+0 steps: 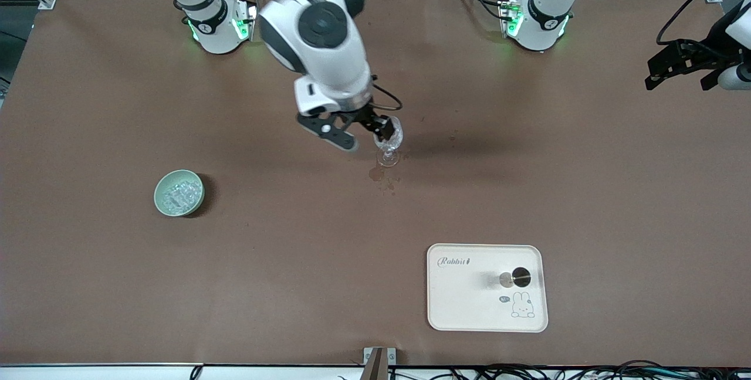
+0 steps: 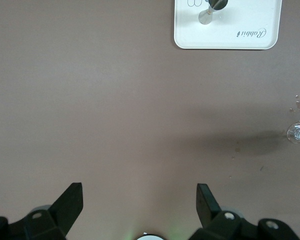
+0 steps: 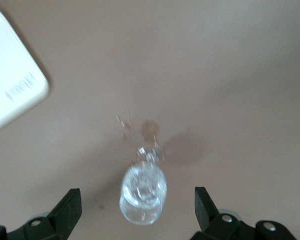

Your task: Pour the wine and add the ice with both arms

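Observation:
A clear stemmed glass (image 1: 389, 144) stands upright mid-table by a small wine-coloured stain (image 1: 376, 173). My right gripper (image 1: 366, 138) hovers over the glass, open and empty. In the right wrist view the glass (image 3: 144, 192) shows between the two spread fingers (image 3: 70, 207), touching neither, with glinting clear bits inside. A pale green bowl (image 1: 163, 183) holding ice (image 1: 179, 195) sits toward the right arm's end. My left gripper (image 1: 677, 82) waits high at the left arm's end of the table, open and empty (image 2: 139, 189); its view shows the glass (image 2: 298, 132) farther off.
A white rabbit tray (image 1: 463, 304) lies nearer the front camera than the glass, with a small metal vessel with a dark mouth (image 1: 515, 277) on it. The tray (image 2: 250, 20) also shows in the left wrist view. Cables run along the table's front edge.

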Robot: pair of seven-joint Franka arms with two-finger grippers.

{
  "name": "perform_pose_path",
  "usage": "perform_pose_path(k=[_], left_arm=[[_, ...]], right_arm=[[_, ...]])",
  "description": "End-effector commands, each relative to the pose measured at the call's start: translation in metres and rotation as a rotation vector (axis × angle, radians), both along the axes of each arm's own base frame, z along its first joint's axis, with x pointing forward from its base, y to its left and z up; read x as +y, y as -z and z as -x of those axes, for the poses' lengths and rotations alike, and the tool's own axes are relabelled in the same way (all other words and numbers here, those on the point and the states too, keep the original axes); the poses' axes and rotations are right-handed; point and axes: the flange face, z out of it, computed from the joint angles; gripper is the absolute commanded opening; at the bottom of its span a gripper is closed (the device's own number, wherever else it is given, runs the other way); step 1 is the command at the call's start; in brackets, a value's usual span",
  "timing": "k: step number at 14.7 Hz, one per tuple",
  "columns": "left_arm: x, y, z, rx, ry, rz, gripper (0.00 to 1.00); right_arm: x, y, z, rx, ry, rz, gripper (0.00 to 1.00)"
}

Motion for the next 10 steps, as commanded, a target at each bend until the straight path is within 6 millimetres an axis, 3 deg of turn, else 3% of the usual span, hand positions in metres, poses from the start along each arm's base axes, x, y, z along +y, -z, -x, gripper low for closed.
perform_pose_path(k=[1, 5, 10], left_arm=[[-0.009, -0.001, 0.003, -0.011, 0.018, 0.011, 1.0], [-0.027, 0.001, 0.003, -0.015, 0.042, -0.007, 1.0], [-0.037, 0.004, 0.004, -0.009, 0.018, -0.009, 1.0]], right_arm=[[-0.056, -0.053, -0.011, -0.114, 0.049, 0.06, 1.0], [-0.154, -0.101, -0.037, -0.192, 0.109, 0.172, 1.0], [-0.276, -0.142, -0.045, -0.15, -0.046, 0.265, 1.0]])
